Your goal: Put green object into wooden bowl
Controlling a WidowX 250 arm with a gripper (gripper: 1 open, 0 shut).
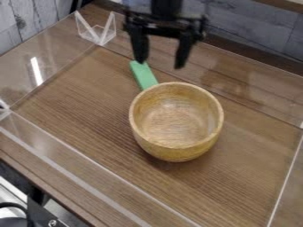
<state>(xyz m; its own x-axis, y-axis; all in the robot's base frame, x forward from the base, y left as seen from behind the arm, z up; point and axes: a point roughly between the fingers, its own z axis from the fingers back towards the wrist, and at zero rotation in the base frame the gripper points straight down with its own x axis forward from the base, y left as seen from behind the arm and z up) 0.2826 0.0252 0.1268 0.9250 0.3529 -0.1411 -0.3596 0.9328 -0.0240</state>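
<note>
The green object [142, 74] is the bright green handle of the wooden bowl [176, 120], pointing up and left. One end of it is joined to the bowl's rim. The bowl is round, light tan and holds nothing. My black gripper [158, 58] hangs pointing down above the table, slightly up and right of the handle, with its fingers [135, 50] spread open and nothing between them.
A clear acrylic wall [35, 66] rings the wooden table [83, 115]. A small clear bracket [95, 29] stands at the back left corner. A grey panelled wall runs behind.
</note>
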